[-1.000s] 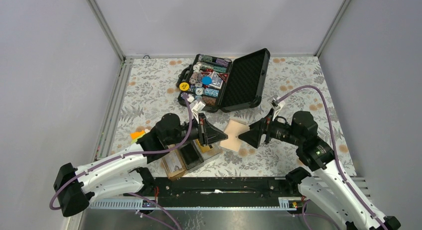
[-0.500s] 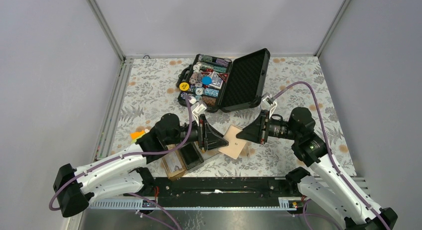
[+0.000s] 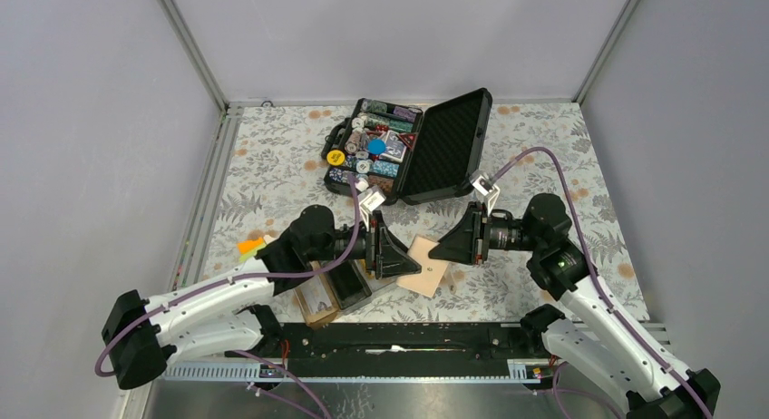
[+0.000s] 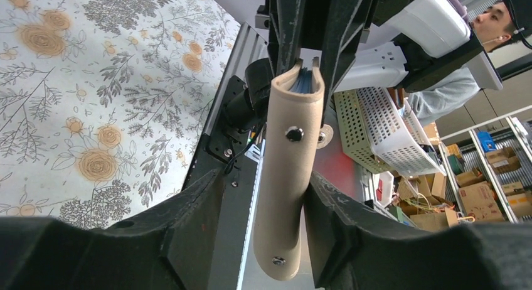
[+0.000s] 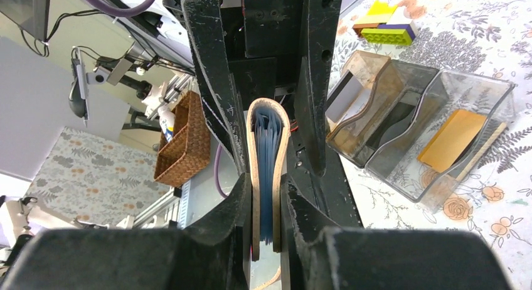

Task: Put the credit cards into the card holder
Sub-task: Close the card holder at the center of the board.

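1. Grey walls (image 3: 381, 38) close in the back and both sides, with aluminium posts (image 3: 186, 43) at the corners.
2. The surface (image 3: 281, 156) wears a floral cloth of grey leaves and orange roses.
3. Beyond the near edge: a white basket (image 4: 389, 145), shelves of cardboard boxes (image 4: 477, 193), a wicker basket (image 5: 182, 142).
4. Light is soft and even.

The left pincer (image 3: 408, 263) and right pincer (image 3: 437, 253) are both black. Between them, the wallet (image 5: 268, 171) is pale tan outside and blue within. Past the right pincer's tips, the tray runs brown, smoky dark, then clear, with a gold-orange credit card (image 5: 452, 139) in the clear part. The bench (image 3: 272, 156) cloth is white with grey leaves and orange roses.
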`<state>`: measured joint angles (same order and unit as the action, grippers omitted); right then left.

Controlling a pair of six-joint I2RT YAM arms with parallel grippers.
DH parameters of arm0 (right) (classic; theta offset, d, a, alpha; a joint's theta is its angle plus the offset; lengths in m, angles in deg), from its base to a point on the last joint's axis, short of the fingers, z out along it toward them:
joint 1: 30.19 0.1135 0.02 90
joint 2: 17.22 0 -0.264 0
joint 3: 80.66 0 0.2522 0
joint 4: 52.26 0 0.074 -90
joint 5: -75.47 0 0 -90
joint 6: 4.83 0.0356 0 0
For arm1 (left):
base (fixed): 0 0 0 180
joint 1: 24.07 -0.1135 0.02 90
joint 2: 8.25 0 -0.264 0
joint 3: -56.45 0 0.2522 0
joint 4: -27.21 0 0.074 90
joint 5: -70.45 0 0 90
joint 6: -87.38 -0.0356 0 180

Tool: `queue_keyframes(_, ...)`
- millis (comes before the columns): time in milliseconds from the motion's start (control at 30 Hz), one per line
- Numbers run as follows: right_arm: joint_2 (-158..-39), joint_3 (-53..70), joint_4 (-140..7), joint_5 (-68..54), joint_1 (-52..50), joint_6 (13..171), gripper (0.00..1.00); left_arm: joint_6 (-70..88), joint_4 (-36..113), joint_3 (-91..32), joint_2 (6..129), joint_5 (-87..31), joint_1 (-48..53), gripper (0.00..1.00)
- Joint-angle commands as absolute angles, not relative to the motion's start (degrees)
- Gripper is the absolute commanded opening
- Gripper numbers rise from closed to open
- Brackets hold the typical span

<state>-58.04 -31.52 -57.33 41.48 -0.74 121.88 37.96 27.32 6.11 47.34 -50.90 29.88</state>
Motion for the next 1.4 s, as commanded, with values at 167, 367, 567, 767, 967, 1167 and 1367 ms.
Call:
queue_keyframes(167, -59.2, -31.2, -52.2, 44.8, -0.7, 123.8, 0.0, 39.9, 20.6, 4.9, 50.0, -55.2, 29.9, 0.39)
queue_keyframes(367, -60.5, -31.1, -51.8, 44.4, -0.7, 123.6, 0.0, 41.3, 18.3, 5.0, 51.6, -59.0, 29.9, 0.21)
queue_keyframes(567, -60.1, -29.4, -59.2, 38.2, -0.7, 119.9, 0.49, 39.4, 21.0, 6.0, 48.8, -53.7, 29.9, 0.0)
queue_keyframes(767, -57.9, -28.1, -74.9, 20.4, -0.8, 114.0, 0.93, 38.3, 32.3, 6.9, 41.4, -30.5, 29.1, 0.0)
queue_keyframes(967, -55.6, -32.8, -70.6, 20.7, -0.7, 118.6, 0.73, 42.0, 34.2, 8.1, 39.7, -25.9, 28.0, 0.0)
queue_keyframes(1167, -56.2, -33.5, -69.9, 20.1, -0.7, 119.0, 0.51, 43.3, 33.9, 8.6, 39.8, -26.3, 27.4, 0.0)
queue_keyframes(1367, -57.9, -34.2, -69.8, 18.7, -0.7, 117.8, 0.55, 44.3, 32.7, 9.0, 39.6, -27.6, 27.2, 0.0)
